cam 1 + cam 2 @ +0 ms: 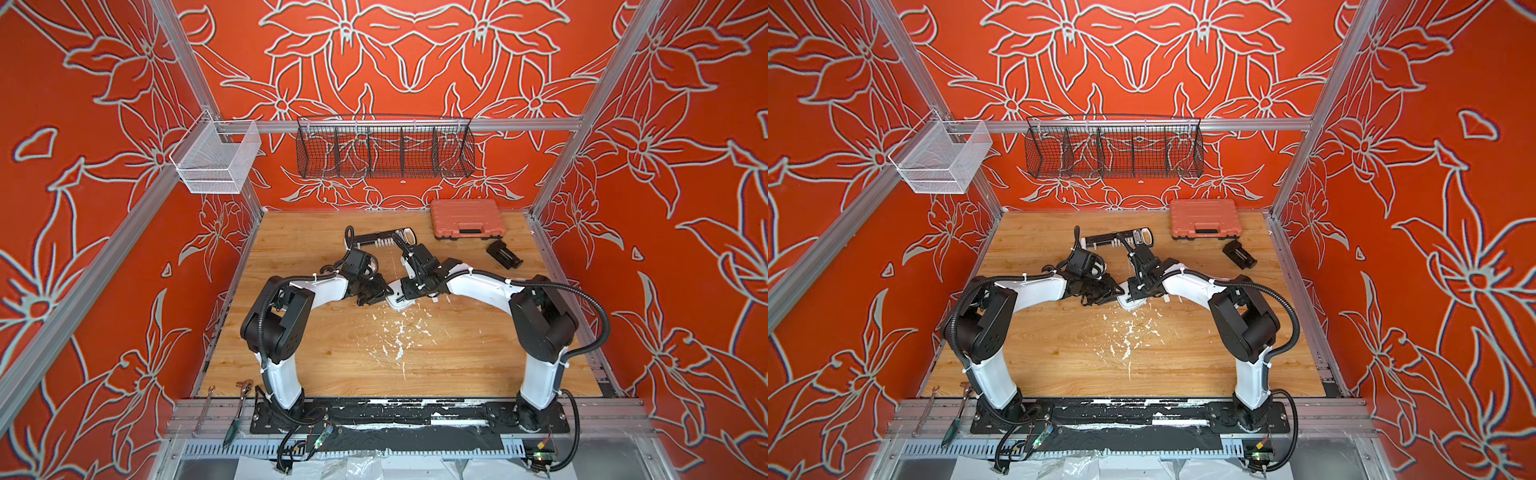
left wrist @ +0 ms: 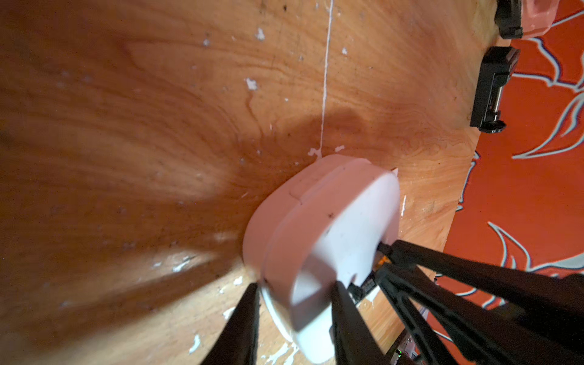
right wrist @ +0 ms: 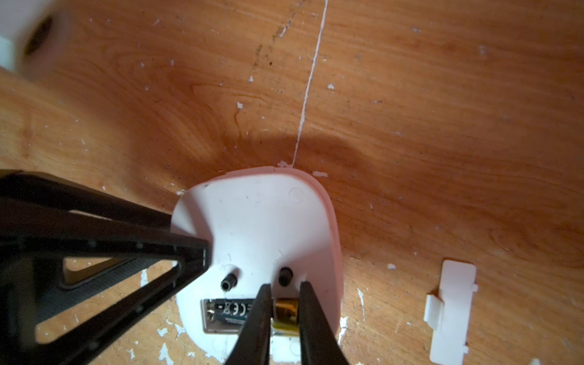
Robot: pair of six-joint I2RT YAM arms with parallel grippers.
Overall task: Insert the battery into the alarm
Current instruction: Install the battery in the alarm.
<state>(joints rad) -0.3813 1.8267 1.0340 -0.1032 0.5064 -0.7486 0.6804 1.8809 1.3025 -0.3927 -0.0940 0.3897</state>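
Right hand (image 3: 286, 286), angled downward, pinches battery (image 3: 286, 309) in alarm (image 3: 259, 215).

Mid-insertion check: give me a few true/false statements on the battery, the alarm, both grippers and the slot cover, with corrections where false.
1. The battery lies in the slot in the back of the alarm. True; whether it is fully seated cannot be told.
2. The right gripper is wide open and empty. False: it is shut on the battery's gold end.
3. The slot cover is fitted on the alarm. False: it lies on the table beside the alarm, apart from it.
4. The orange case is closed. True.
5. The left gripper is clear of the alarm. False: its fingers straddle the alarm's edge.
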